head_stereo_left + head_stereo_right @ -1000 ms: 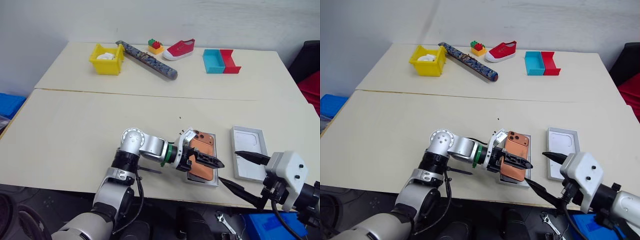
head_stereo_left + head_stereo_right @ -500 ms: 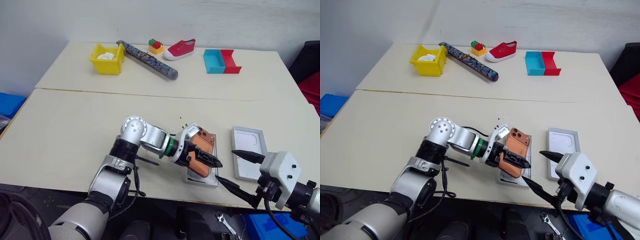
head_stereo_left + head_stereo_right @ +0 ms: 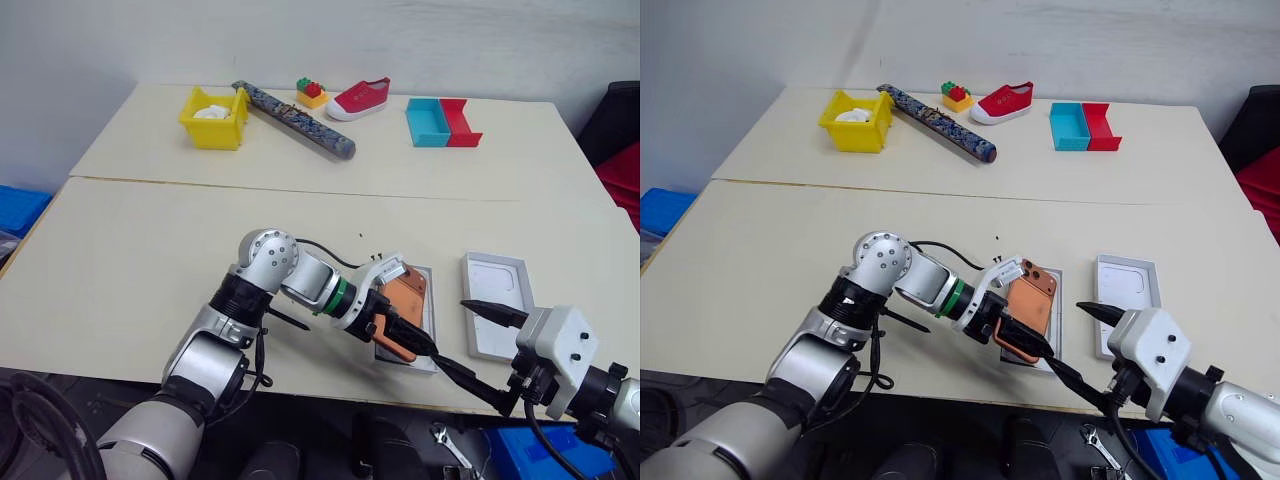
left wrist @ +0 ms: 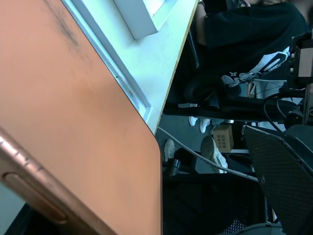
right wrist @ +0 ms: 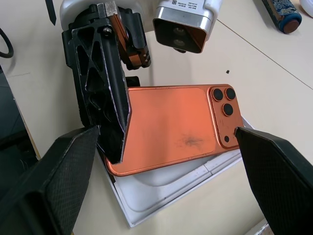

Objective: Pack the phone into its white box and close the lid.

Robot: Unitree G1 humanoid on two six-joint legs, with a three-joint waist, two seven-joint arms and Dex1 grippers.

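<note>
The left gripper [image 5: 110,105] clamps the phone [image 5: 171,125], a smooth orange-copper slab with rounded corners and three dark lenses, tilted above the shallow white box [image 5: 161,188], whose floor it mostly hides. The right gripper [image 3: 470,340] stands wide and empty beside the matte white lid [image 3: 497,300], whose near end its upper finger crosses.

The left arm [image 3: 265,285] is built of silver-grey rounded joint housings with small screws on the round cap, black segments between them and a green ring near the wrist. A thin black cable [image 3: 940,248] is looped along the forearm. The left end effector [image 3: 395,325] has black, ribbed fingers. The right wrist [image 3: 558,345] is cased in a white block with two dark holes, possibly screws; its fingers [image 3: 490,312] are black and pointed.
</note>
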